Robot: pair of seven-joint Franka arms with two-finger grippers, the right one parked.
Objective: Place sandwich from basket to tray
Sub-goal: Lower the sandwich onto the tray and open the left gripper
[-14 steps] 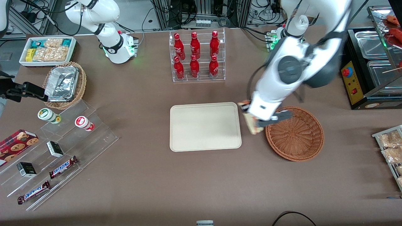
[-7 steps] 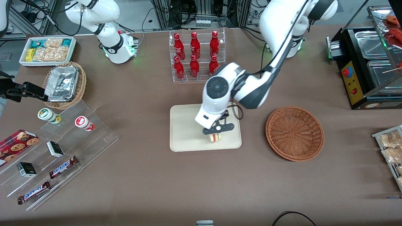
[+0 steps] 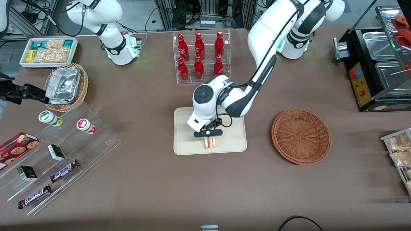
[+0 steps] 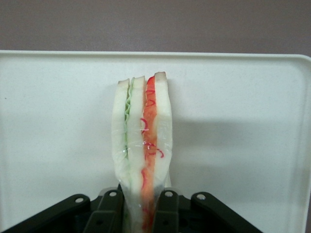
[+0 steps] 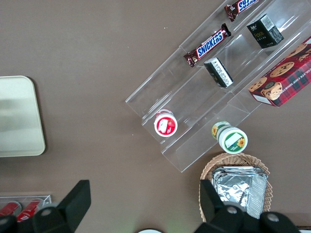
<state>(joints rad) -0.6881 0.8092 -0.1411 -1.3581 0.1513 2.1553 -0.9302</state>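
The flat cream tray with rounded corners (image 3: 186, 128) lies in the middle of the brown table. The black two-finger gripper (image 3: 208, 134) hangs low over the part of the tray nearest the front camera. Its fingers (image 4: 167, 213) are pressed on both sides of the small pale bread sandwich (image 4: 142, 150) (red and green stripes show along its edge). The sandwich seems to touch the tray, but that is hard to see. The round reddish-brown woven basket (image 3: 301, 136) sits beside the tray, toward the working arm's end.

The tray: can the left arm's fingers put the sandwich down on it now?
Probably yes. The gripper holds the sandwich right over the tray, with bare tray surface below.
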